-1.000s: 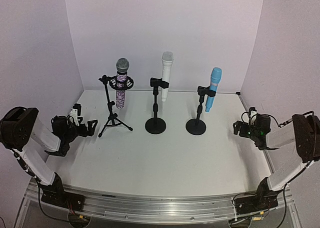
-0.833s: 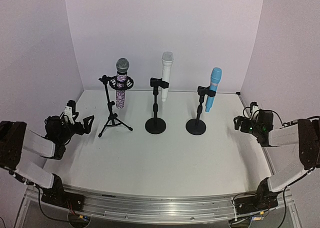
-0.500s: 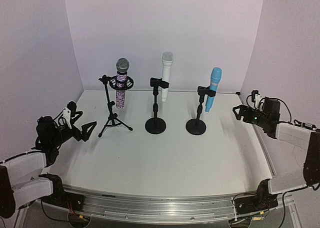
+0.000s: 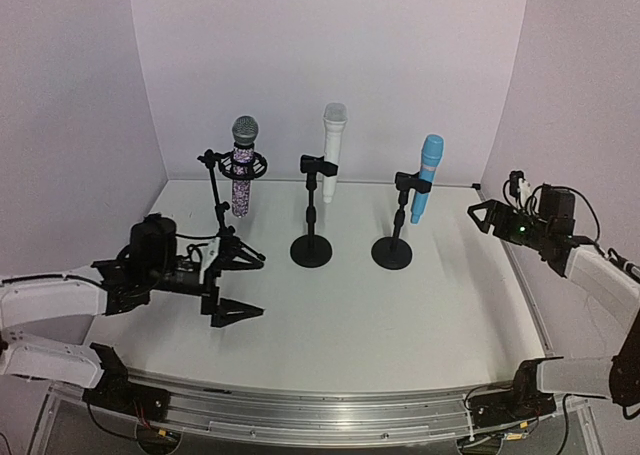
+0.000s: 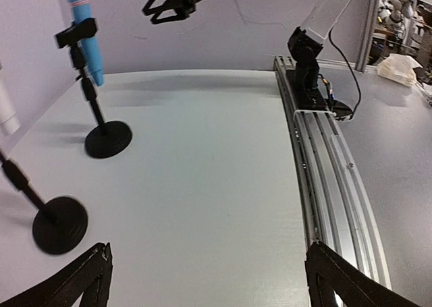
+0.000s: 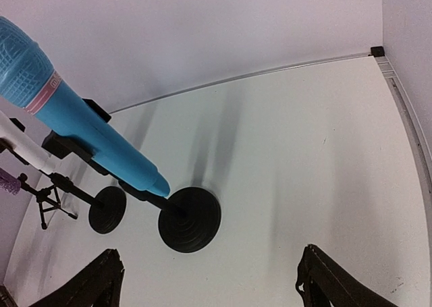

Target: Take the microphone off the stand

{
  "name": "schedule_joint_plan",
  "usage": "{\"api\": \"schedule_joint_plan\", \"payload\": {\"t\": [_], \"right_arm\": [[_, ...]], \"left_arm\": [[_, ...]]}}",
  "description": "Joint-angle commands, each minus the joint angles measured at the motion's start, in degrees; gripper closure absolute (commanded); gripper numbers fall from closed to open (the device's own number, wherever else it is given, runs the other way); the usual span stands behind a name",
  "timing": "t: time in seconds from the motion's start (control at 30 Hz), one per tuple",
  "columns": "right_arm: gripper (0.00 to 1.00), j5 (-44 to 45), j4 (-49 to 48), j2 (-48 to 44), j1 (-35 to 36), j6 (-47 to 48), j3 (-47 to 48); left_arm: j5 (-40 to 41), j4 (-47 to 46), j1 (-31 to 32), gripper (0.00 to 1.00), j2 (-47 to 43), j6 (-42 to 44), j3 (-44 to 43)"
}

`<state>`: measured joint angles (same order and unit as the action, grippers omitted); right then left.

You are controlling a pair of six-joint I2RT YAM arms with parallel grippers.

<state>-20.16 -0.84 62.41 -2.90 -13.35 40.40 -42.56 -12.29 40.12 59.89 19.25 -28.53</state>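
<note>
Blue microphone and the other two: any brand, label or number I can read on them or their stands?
None legible in any view.
On the blue microphone, the pink band under the head: too blurred to read any marks.
On the white microphone, glitter microphone and stands: no label visible.

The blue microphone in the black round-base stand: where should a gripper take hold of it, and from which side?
Grip the blue microphone on its bare handle above the black clip, coming from its right, nearest the open right gripper. It leans up and rightward out of the clip, so probably pull along that lean.
</note>
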Motion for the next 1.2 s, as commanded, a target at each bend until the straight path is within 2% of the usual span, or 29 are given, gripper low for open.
{"api": "schedule_joint_plan", "payload": {"t": [0.0, 0.17, 0.27, 0.33, 0.47, 0.53, 0.6, 0.8, 0.93, 1.03, 1.17], "right_arm": [[0.14, -0.5, 0.8, -1.7, 0.6, -1.2, 1.4], [0.14, 0.6, 2.3, -2.7, 0.7, -2.7, 1.1], [0.14, 1.0, 2.4, -2.9, 0.7, -3.4, 0.6], [0.14, 0.9, 2.5, -2.9, 0.7, -3.7, 0.4], [0.14, 0.5, 2.4, -2.9, 0.7, -4.2, 0.5], [0.14, 0.0, 2.4, -2.8, 0.7, -4.2, 0.9], [0.14, -0.5, 2.4, -2.8, 0.7, -4.3, 1.2], [0.14, -2.5, 2.4, -3.8, 0.7, -2.8, 2.1], [0.14, -2.9, 2.5, -4.6, 0.7, -2.0, 2.5], [0.14, -3.0, 2.5, -4.9, 0.7, -1.9, 2.3], [0.14, -3.1, 2.4, -5.8, 0.7, -2.4, 1.0]], "left_arm": [[8.6, -2.8, 7.9, 0.02, 16.5, -3.9, -14.4], [7.2, -11.5, 12.0, 0.1, 34.9, -9.2, -28.2], [12.1, -17.1, 14.7, 0.24, 43.7, -12.4, -36.2], [16.6, -20.1, 15.8, 0.29, 49.2, -15.1, -41.9], [26.9, -26.5, 16.7, 0.23, 58.7, -19.3, -50.0], [33.8, -25.4, 16.6, 0.2, 63.4, -21.4, -56.9], [37.1, -23.9, 16.3, 0.17, 68.0, -21.7, -62.4], [39.1, -21.6, 14.5, 0.16, 76.2, -26.2, -71.9], [35.9, -21.8, 13.3, 0.22, 82.5, -26.1, -78.9], [33.7, -21.6, 13.0, 0.3, 87.6, -25.3, -85.7], [33.9, -22.4, 12.7, 0.31, 91.3, -24.7, -90.1]]}}
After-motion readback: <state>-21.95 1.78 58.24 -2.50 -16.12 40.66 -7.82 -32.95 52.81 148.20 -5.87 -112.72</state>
